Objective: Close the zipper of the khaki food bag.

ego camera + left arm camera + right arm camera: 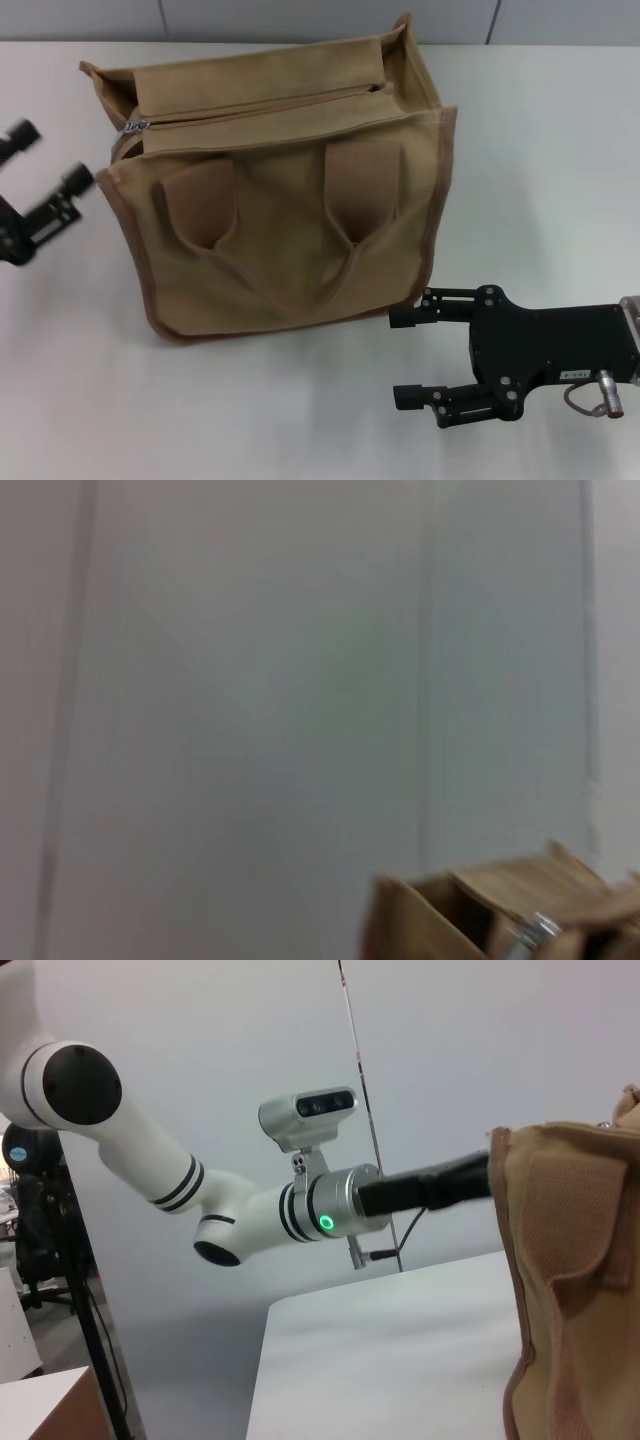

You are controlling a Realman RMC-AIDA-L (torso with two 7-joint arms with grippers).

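The khaki food bag [280, 210], boxy tan canvas with brown trim, stands mid-table [540, 130], handles flopped down its front. The zipper [270, 105] looks shut, silver pull [136, 125] at its left end. Right gripper [405, 357] rests spread and empty beside the bag; the blurred left gripper [48, 158] seems open, partly cut off.
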